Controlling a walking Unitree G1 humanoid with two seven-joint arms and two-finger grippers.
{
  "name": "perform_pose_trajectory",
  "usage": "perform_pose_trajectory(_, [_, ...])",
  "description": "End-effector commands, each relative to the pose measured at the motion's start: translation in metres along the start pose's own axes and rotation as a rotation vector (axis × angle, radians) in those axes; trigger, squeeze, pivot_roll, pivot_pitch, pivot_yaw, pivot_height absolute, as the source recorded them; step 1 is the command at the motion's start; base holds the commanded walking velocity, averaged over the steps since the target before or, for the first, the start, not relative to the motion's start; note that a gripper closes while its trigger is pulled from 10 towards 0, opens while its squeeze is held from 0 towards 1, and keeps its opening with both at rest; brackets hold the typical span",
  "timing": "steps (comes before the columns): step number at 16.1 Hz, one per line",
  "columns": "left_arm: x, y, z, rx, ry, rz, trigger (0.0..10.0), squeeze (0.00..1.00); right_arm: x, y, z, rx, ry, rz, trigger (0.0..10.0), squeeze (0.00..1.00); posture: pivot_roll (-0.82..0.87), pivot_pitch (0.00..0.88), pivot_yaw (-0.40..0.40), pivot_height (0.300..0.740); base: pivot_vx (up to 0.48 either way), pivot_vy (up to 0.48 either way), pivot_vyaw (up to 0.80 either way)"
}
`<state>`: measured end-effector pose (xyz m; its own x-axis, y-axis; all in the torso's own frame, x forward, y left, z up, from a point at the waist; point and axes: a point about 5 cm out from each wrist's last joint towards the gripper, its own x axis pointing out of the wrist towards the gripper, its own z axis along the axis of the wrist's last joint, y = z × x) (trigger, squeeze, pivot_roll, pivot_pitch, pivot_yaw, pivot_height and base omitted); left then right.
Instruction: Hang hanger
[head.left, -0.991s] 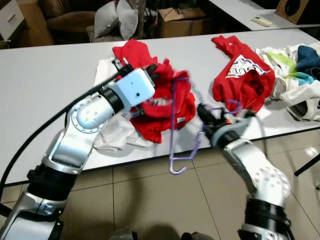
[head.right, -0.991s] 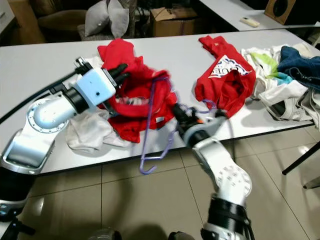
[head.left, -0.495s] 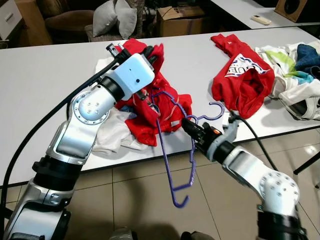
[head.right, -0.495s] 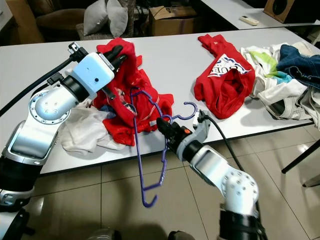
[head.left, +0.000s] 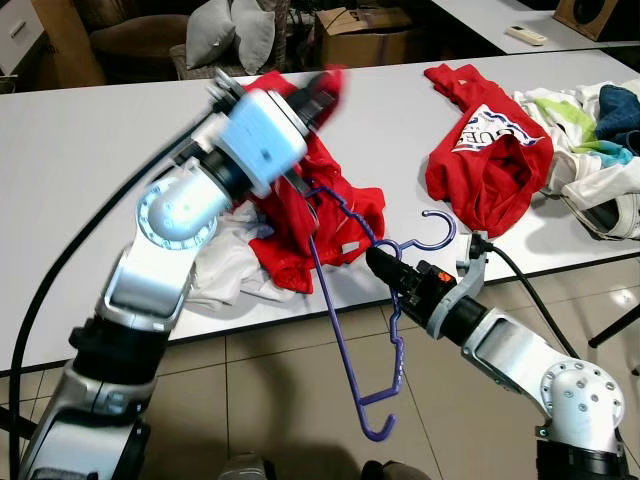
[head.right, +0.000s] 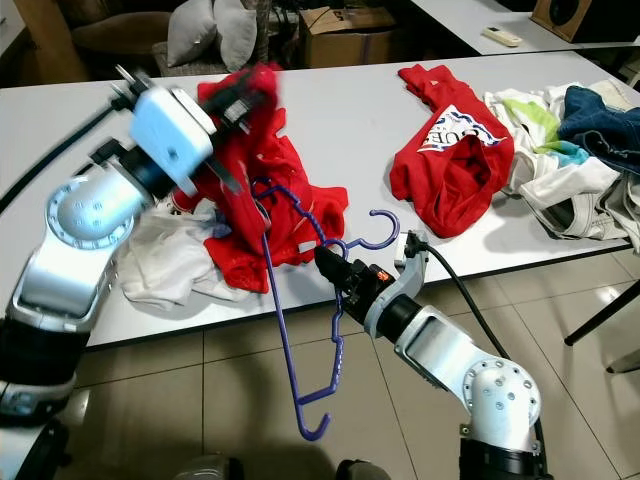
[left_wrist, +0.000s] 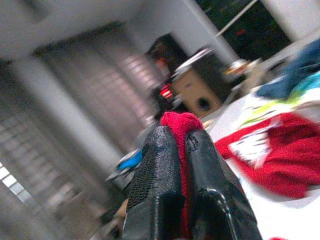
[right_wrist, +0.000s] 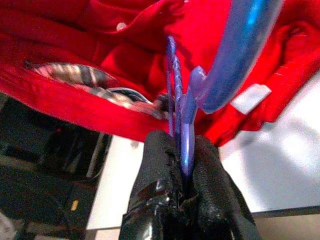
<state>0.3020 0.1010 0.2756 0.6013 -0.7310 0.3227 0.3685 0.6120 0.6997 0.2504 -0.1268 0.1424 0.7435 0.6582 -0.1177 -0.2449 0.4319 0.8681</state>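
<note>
— Where's the hanger?
— Purple plastic hanger (head.left: 352, 310), centre of the frame, hanging off the front edge of the white table (head.left: 80, 170); neck pinched in the right gripper (head.left: 385, 268), fingers closed tight on it just below the hook; hook curling up over the table edge, one shoulder tucked into the red shirt (head.left: 325, 215), the far end dangling low over the tiled floor (head.left: 290, 390).
— And the other arm?
— Left gripper (head.left: 322, 88) up in the upper middle, blurred; fingers (left_wrist: 200, 165) clamped on a fold of the same red cloth, lifted above the table; the rest of that shirt draped down to the tabletop, over a crumpled white garment (head.left: 225, 270).
— Any boxes, bins, anything holding things?
— Open cardboard box (head.left: 365, 40) at the top centre, behind the table; contents too dark to tell; grey cushions (head.left: 235, 30) on a seat just left of it.
— Rest of the table?
— Second red shirt with a white printed logo (head.left: 490, 155) in the upper right; beside it, at the right edge, a heap of white, green and blue clothes (head.left: 600, 140); white remote control (head.left: 524, 35) on a farther table, top right.
— From the wrist cameras?
— Right wrist: purple neck squeezed between two black pads (right_wrist: 207, 165), red fabric behind; left wrist: red cloth poking out between closed tips, background blurred.
</note>
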Motion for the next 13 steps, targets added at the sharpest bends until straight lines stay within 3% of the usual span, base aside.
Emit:
perform_pose_trajectory(1, [0.001,-0.002,0.010,0.010,-0.053,-0.033,0.0,0.00,-0.001,0.004,0.000,-0.007,0.017,0.039,10.0,0.00,0.01,0.053,0.005,0.740,0.000,0.000,0.00])
perform_pose_trajectory(3, [-0.001,-0.006,0.007,0.023,-0.039,-0.085,0.0,0.00,-0.002,0.004,0.005,-0.014,0.006,0.043,10.0,0.00,0.01,0.049,0.002,0.740,0.000,0.000,0.00])
perform_pose_trajectory(5, [-0.006,-0.007,-0.005,0.030,0.045,-0.118,0.0,0.00,-0.003,-0.004,0.024,0.043,-0.123,0.007,10.0,0.00,0.01,0.048,0.000,0.740,0.000,0.000,0.00])
perform_pose_trajectory(6, [-0.013,-0.005,-0.022,0.059,0.166,-0.113,0.0,0.00,-0.005,-0.008,0.042,0.105,-0.253,0.002,10.0,0.00,0.01,0.047,-0.001,0.740,0.000,0.000,0.00])
perform_pose_trajectory(8, [-0.021,-0.003,-0.038,0.067,0.271,-0.093,0.0,0.00,-0.003,-0.007,0.051,0.156,-0.327,0.021,10.0,0.00,0.01,0.048,-0.001,0.740,0.000,0.000,0.00])
perform_pose_trajectory(10, [-0.029,-0.014,-0.053,0.022,0.364,-0.092,0.0,0.00,0.016,-0.008,0.052,0.204,-0.375,0.002,10.0,0.00,0.02,0.052,0.002,0.740,0.000,0.000,0.00])
perform_pose_trajectory(12, [-0.029,-0.026,-0.054,-0.015,0.378,-0.095,0.0,0.00,0.034,-0.013,0.047,0.221,-0.402,-0.060,10.0,0.00,0.02,0.055,0.005,0.740,0.000,0.000,0.00])
perform_pose_trajectory(13, [-0.030,-0.034,-0.052,-0.048,0.375,-0.105,0.0,0.00,0.044,-0.017,0.046,0.291,-0.440,-0.078,10.0,0.00,0.03,0.057,0.006,0.740,0.000,0.000,0.00])
